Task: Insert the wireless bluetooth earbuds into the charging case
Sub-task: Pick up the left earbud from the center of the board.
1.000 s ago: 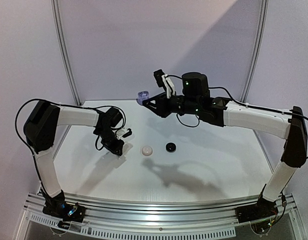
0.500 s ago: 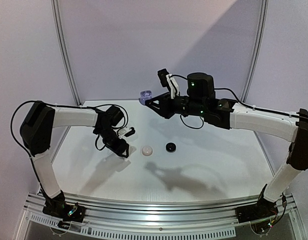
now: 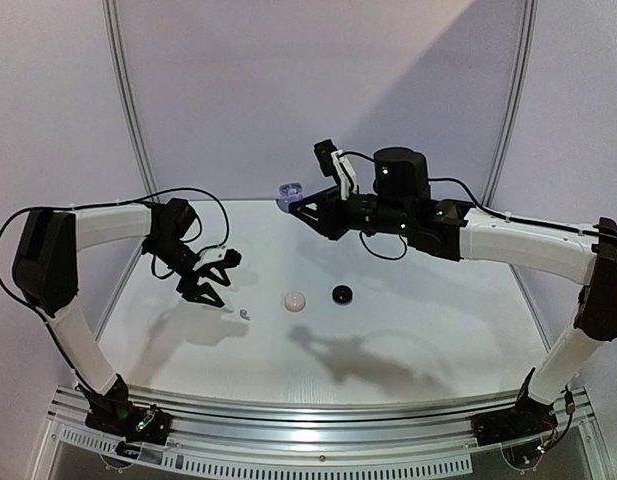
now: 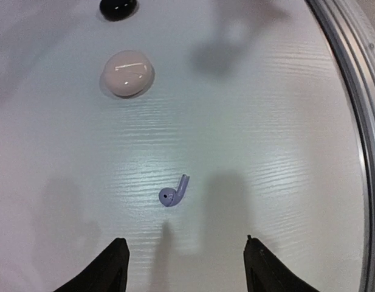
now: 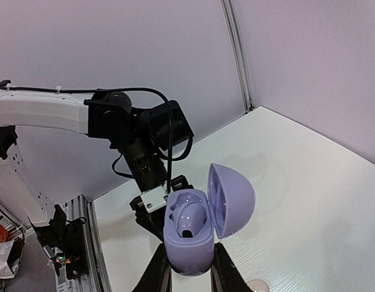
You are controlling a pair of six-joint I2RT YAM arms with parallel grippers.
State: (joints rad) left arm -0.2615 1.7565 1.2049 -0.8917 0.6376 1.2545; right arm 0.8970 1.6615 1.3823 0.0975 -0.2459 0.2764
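White wood-grain desk (image 4: 284, 121) with one small lavender plastic earbud (image 4: 174, 191) lying loose.
The earbud lies just in front of the left end effector (image 4: 184, 267), whose black fingers stand wide apart and hold nothing. The right end effector (image 5: 193, 274) is closed on a round lavender plastic charging case (image 5: 193, 234), held high with its lid open; one slot inside may be filled. A pale round puck (image 4: 127, 73) and a black round puck (image 4: 118, 7) sit farther off.
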